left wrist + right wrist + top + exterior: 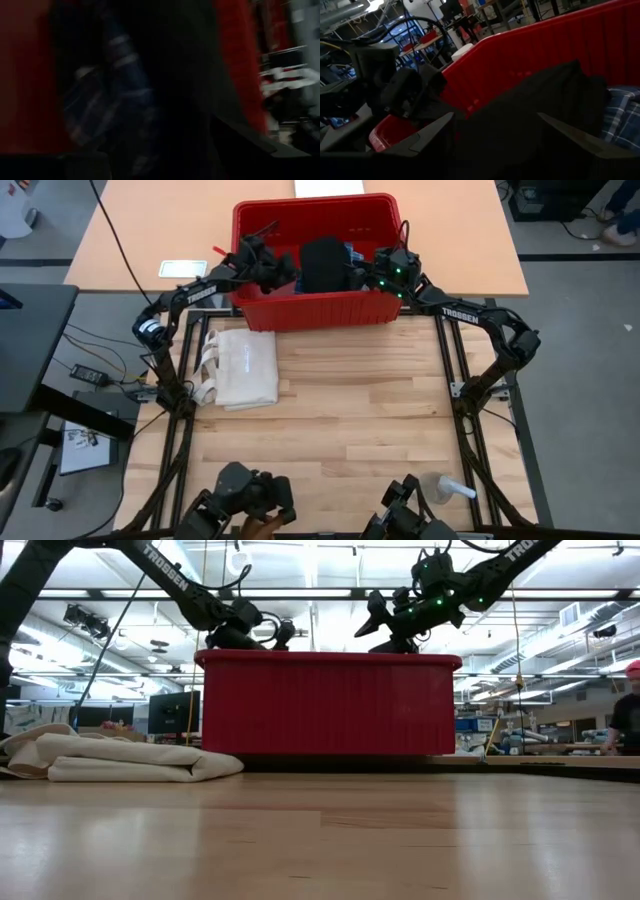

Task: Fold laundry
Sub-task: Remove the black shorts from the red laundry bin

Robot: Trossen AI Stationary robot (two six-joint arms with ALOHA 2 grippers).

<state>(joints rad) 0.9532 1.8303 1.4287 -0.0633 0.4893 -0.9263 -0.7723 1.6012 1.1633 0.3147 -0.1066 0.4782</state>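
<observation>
A red basket (pixel 310 313) stands at the table's far edge. A black garment (pixel 322 262) is bunched up in its middle, with a blue-and-white plaid garment (pixel 622 117) lying beside it. My right gripper (pixel 495 115) reaches in over the basket's right rim. It is open, with one finger on either side of the black garment's raised bulge (pixel 520 110). My left gripper (pixel 280 272) hovers over the basket's left part, close to the black garment. A pale folded cloth (pixel 245 368) lies flat on the table's left. My right gripper comes at the black garment nearly level from the basket's right side. Its open fingers (pixel 430 132) stand on either side of the bulge. I cannot tell whether they touch the cloth. The garment rests inside the basket.
Bare wooden tabletop (pixel 350 420) lies between the basket and the near edge. Dark devices (pixel 245 500) and a pale object (pixel 450 485) sit at the near edge. A tan table (pixel 150 240) stands behind the basket. A person (pixel 628 710) is far off at the right.
</observation>
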